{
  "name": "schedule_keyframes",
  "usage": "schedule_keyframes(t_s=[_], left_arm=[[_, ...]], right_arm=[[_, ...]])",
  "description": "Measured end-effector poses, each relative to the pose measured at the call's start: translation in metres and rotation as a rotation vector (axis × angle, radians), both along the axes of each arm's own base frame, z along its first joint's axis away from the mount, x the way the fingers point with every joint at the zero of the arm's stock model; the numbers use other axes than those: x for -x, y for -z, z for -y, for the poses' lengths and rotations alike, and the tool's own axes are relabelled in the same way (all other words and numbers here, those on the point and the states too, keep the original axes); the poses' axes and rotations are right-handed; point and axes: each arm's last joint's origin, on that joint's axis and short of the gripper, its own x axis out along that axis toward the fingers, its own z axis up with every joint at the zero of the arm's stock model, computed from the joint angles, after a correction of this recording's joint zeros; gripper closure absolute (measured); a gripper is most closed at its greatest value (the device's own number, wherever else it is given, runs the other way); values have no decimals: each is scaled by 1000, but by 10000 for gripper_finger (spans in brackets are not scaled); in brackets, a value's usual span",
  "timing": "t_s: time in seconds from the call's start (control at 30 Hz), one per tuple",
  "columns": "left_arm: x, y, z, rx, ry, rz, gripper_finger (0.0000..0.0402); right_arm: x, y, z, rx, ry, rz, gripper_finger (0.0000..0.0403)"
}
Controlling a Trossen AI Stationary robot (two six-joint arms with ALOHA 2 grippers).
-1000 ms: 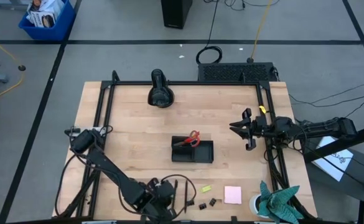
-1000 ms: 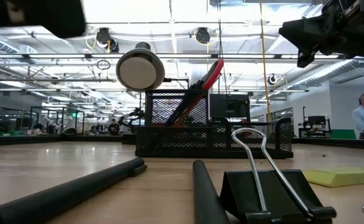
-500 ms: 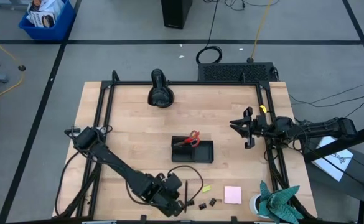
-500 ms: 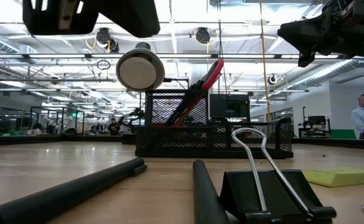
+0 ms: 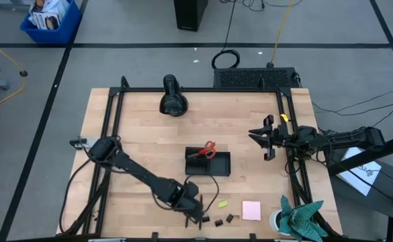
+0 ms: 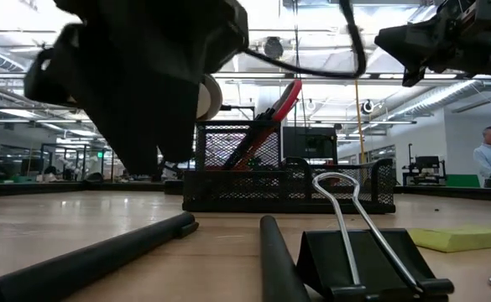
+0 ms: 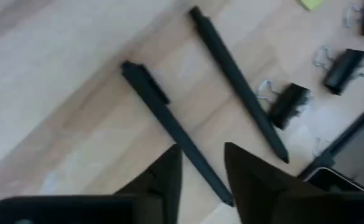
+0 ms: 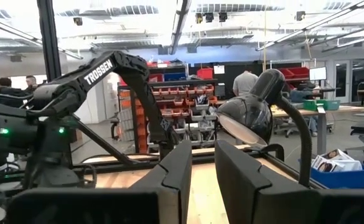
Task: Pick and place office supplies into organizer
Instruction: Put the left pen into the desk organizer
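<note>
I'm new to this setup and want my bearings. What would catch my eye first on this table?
The small black mesh organizer tray sits mid-table with red-handled scissors standing in it. Near the front edge, the left arm's hand hovers with fingers apart over two long black pens, beside tiny black binder clips and a pink square sticky-note pad. The right hand waits at the right edge.

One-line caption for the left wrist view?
Left pincer open above two black pens on the table, binder clips nearby.
</note>
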Motion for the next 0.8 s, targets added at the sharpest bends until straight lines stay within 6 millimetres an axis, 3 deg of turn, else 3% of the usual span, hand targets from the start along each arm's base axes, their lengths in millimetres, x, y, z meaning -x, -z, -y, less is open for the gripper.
schedule_keyframes(t_s=[0.23,0.5,0.8], left_arm=[[-4,11,-20,-15,-36,-111,202],[-16,35,-31,0,-25,-152,209],[-20,42,-29,10,-3,-121,215]], right_arm=[[0,0,0,3,-1,1,339],[-1,2,0,3,-1,-25,339],[-1,3,0,3,-1,-33,339]])
